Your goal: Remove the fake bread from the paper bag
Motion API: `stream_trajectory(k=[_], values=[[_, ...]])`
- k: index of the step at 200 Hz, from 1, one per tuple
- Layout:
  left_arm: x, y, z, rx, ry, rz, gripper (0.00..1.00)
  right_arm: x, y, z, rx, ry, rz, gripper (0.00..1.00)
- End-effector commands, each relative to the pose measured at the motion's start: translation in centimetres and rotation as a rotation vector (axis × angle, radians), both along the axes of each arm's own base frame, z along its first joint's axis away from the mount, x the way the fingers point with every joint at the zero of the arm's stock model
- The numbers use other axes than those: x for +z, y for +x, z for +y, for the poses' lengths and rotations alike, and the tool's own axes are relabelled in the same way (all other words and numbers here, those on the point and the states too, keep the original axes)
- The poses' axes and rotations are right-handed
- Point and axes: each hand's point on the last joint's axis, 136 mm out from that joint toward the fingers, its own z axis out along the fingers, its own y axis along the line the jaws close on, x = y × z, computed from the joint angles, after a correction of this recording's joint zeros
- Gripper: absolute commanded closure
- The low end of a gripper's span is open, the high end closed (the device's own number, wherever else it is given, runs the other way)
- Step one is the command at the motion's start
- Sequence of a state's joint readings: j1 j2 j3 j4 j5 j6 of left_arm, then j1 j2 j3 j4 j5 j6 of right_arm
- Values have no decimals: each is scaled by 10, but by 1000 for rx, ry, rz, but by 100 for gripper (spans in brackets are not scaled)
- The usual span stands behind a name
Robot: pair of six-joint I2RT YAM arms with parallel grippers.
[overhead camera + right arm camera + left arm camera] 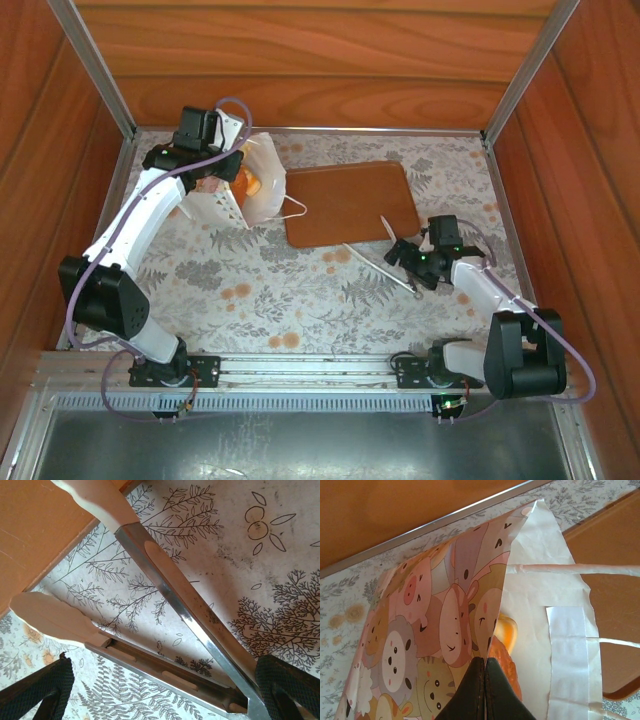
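Note:
The paper bag [265,165] lies tipped at the far left of the table, its mouth toward the middle. My left gripper [225,172] is shut on the bag's upper edge. In the left wrist view the left gripper [484,661] pinches a paper wall printed with cartoon animals, beside the paper bag's [535,605] white inside. Fake bread [508,630] shows inside as a glossy yellow piece with a rougher orange piece under it. From above, the fake bread [250,185] is an orange spot in the mouth. My right gripper [410,262] stands open at the right.
Metal tongs [165,585] with cream tips lie on the fern-print cloth between my right gripper's [165,695] wide-spread fingers. From above, the tongs [375,262] lie by a flat brown board [350,200] in the middle. White cord handles [570,569] trail from the bag. Wooden walls enclose the table.

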State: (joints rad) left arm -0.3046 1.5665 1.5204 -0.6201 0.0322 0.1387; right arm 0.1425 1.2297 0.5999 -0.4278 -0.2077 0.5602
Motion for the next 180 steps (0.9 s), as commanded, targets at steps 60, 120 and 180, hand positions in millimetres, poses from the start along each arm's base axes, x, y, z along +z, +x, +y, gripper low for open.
stream_trajectory(k=[60, 120, 180], values=[[25, -2, -5, -20, -29, -75, 100, -2, -5, -23, 24, -232, 62, 14], [27, -2, -5, -14, -33, -78, 100, -11, 26, -16, 48, -242, 71, 36], [27, -1, -4, -9, -33, -78, 100, -25, 36, -17, 42, -260, 102, 60]])
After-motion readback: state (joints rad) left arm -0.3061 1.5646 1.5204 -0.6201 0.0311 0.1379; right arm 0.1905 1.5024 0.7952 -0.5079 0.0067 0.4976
